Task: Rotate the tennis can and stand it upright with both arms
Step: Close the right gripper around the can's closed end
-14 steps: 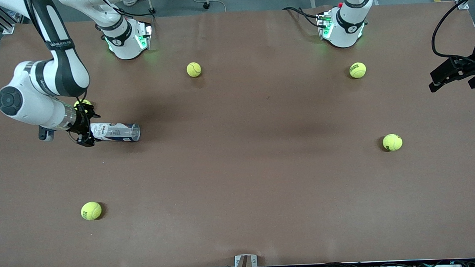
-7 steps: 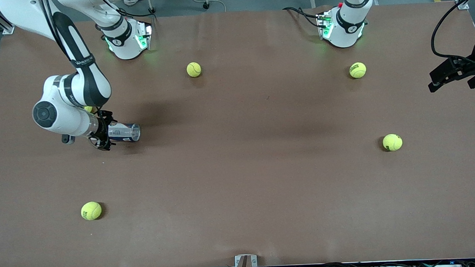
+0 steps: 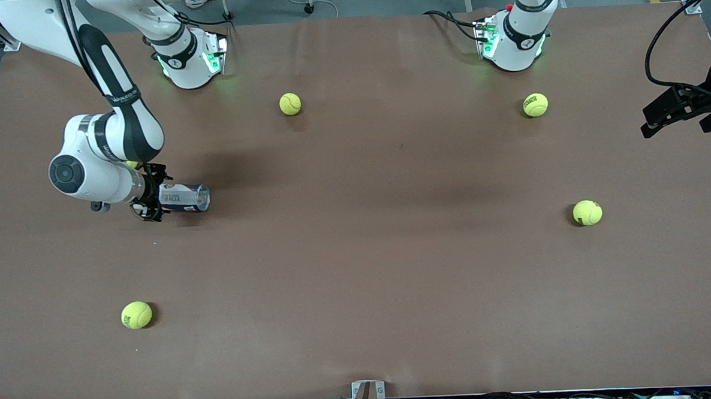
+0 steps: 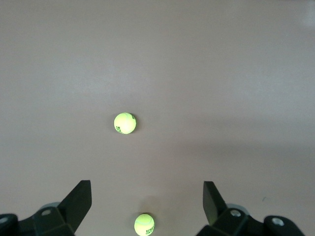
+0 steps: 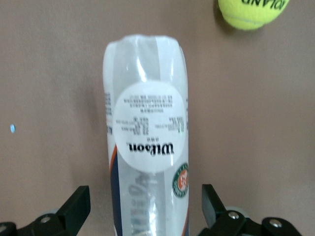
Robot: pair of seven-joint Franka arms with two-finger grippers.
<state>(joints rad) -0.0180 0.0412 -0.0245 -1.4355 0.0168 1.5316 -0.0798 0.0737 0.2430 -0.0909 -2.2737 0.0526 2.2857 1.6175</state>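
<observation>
Can [image 3: 184, 198] lying flat on the bench [image 3: 358, 271] near the right arm's end looks light, slick, easily dented; right claw [image 3: 150, 200] released, above its end; left claw [image 4: 147, 196] released, waiting high; grab mid-label.

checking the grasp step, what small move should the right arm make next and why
Probably lower the right gripper over the tennis can. The can lies on its side on the table and its jaws stand open above the can's end, so the straddle isn't set yet. The left gripper waits open above the table.
</observation>
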